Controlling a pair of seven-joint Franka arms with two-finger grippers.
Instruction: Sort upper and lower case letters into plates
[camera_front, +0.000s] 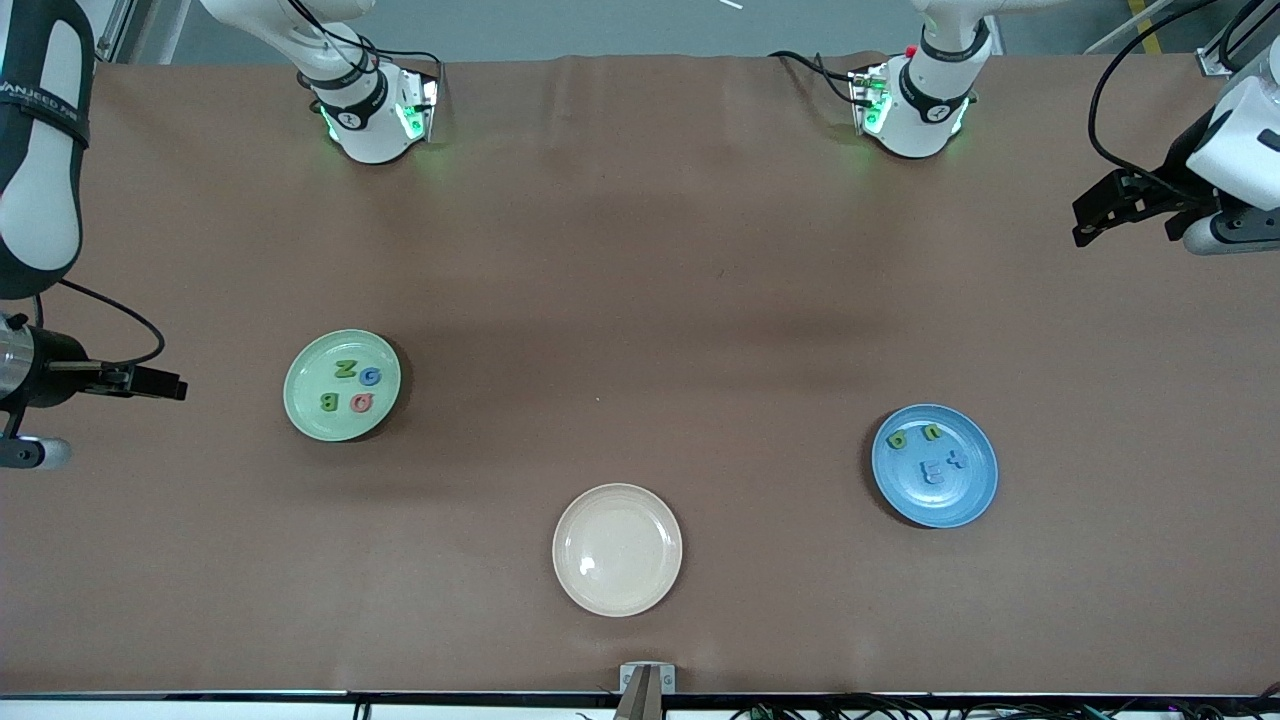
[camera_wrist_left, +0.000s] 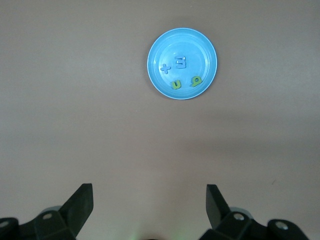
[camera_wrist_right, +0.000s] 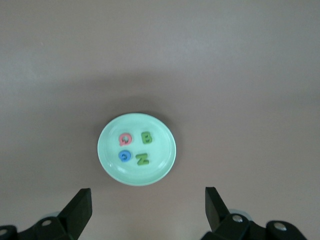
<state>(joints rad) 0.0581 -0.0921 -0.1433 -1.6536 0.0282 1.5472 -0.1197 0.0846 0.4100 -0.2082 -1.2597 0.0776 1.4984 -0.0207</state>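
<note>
The pale green plate (camera_front: 310, 375) (camera_wrist_right: 160, 135) lies toward the right arm's end and holds several letters: a green Z (camera_front: 346, 369), a blue G (camera_front: 370, 376), a green B (camera_front: 328, 402) and a red Q (camera_front: 361, 403). Toward the left arm's end, the blue plate (camera_front: 960, 500) (camera_wrist_left: 200, 50) holds two small green letters (camera_front: 931, 433), a blue E (camera_front: 932, 472) and a blue t (camera_front: 955, 461). My left gripper (camera_front: 1085, 225) (camera_wrist_left: 150, 186) hangs open and empty over its end of the table. My right gripper (camera_front: 170, 385) (camera_wrist_right: 148, 189) is open and empty over the other end, beside the green plate.
A cream-beige plate (camera_front: 617, 549) with nothing in it lies between the two plates, nearer to the front camera. Both arm bases (camera_front: 375, 110) (camera_front: 915, 105) stand along the table's edge farthest from the camera. Brown cloth covers the table.
</note>
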